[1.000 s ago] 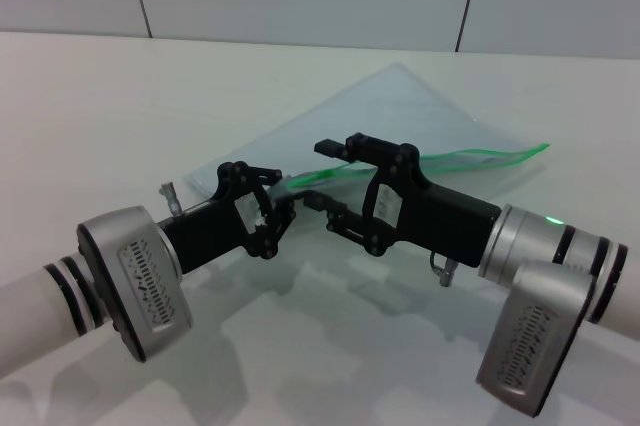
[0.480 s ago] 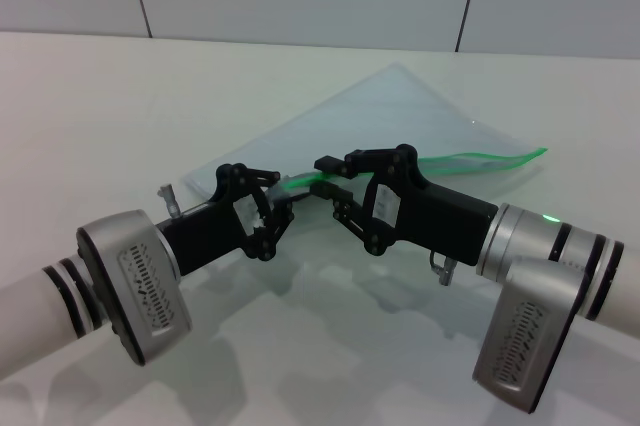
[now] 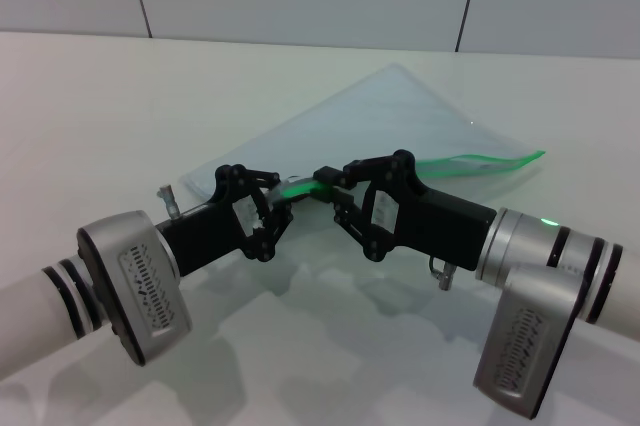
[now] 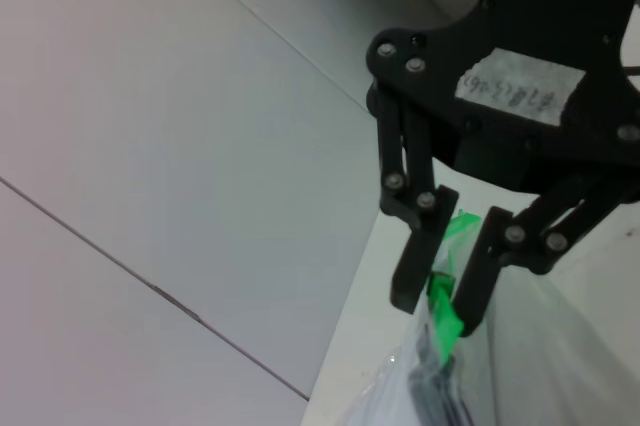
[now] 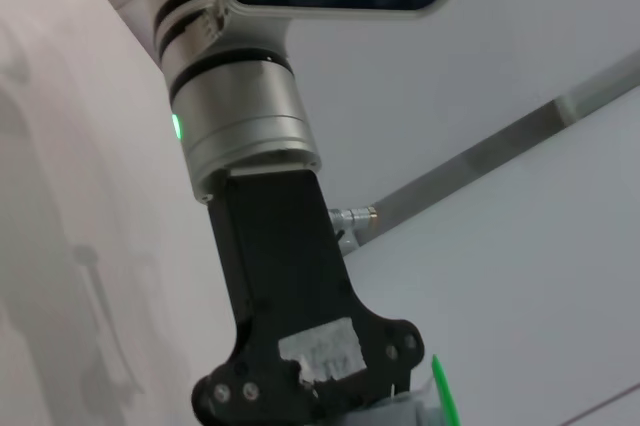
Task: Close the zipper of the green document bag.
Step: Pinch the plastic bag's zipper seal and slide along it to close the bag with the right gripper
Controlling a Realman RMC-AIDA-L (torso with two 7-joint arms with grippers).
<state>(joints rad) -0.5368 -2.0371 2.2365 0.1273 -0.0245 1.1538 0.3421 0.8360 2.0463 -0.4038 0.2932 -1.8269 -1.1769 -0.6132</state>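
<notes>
Zipper (image 3: 430, 163) thin bright green strip, translucent flat green document bag (image 3: 390, 121), left pincer (image 3: 276, 204) clenched and right pincer (image 3: 328, 186) closing on its edge

From my head camera the scene is brightly and evenly lit, seemingly from overhead; the white table (image 3: 90, 116) reads almost washed out, with little contrast against the wall behind it. Soft, layered grey shadows pool on the table under both arms, nearest me. A faint sheen lies across the green document bag (image 3: 390, 111), and the zipper (image 3: 470, 161) stays vivid and crisp. The silver arm housings in the foreground look slightly soft. My left wrist view is dimmer, with a grey-pink cast; the right gripper (image 4: 440, 286) shows as a dark, fairly sharp silhouette there, while the bag at the frame edge blurs. My right wrist view is muted too, with blurred shadows on the pale surface.
</notes>
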